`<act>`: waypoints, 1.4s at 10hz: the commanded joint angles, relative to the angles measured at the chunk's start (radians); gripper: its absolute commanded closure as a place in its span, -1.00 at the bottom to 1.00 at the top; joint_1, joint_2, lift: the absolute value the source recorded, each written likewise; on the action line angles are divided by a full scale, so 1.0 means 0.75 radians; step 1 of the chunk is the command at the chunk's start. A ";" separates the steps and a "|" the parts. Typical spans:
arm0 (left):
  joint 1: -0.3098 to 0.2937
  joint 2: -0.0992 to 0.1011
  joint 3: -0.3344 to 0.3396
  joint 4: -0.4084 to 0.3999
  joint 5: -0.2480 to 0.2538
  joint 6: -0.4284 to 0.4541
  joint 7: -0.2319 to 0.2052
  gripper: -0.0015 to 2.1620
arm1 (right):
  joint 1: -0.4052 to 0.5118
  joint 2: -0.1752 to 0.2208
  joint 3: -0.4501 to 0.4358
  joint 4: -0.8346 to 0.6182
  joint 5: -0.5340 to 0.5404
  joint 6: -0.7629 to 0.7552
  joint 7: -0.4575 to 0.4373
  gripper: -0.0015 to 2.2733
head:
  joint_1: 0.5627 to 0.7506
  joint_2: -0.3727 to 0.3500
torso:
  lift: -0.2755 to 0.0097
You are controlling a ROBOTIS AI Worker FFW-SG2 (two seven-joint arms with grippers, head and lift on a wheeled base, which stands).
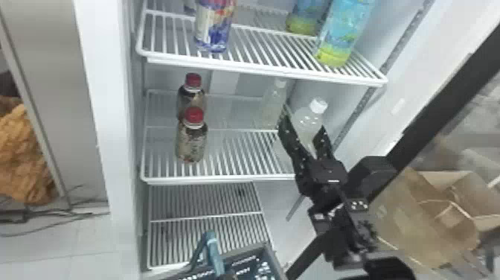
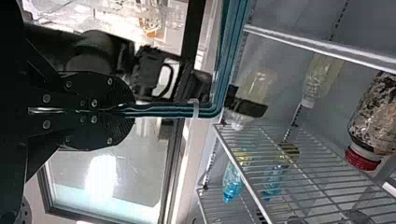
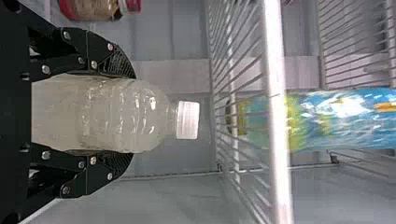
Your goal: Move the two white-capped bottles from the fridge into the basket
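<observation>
Two white-capped bottles (image 1: 313,114): right tool (image 1: 304,123) seemingly grips one, left tool (image 2: 133,110) holds one basket handle (image 1: 212,250).

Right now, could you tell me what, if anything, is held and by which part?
The right gripper holds the front white-capped bottle by its body; the left gripper holds the basket by its teal handle.

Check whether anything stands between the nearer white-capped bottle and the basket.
Yes: the middle shelf's front edge lies between the nearer white-capped bottle and the basket, which is lower down. The red-capped bottles stand off to the left, not between them.
</observation>
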 commanded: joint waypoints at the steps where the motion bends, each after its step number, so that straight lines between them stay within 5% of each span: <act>1: 0.000 0.000 0.003 0.000 0.000 0.000 0.000 0.04 | 0.112 -0.008 0.003 -0.197 -0.064 0.131 0.005 -0.41 | 0.41 -0.94 | -0.89; 14: 0.007 0.000 0.011 0.000 -0.003 0.000 -0.002 0.04 | 0.672 0.029 -0.133 -1.061 -0.234 1.146 0.032 -0.41 | 0.41 -0.94 | -0.89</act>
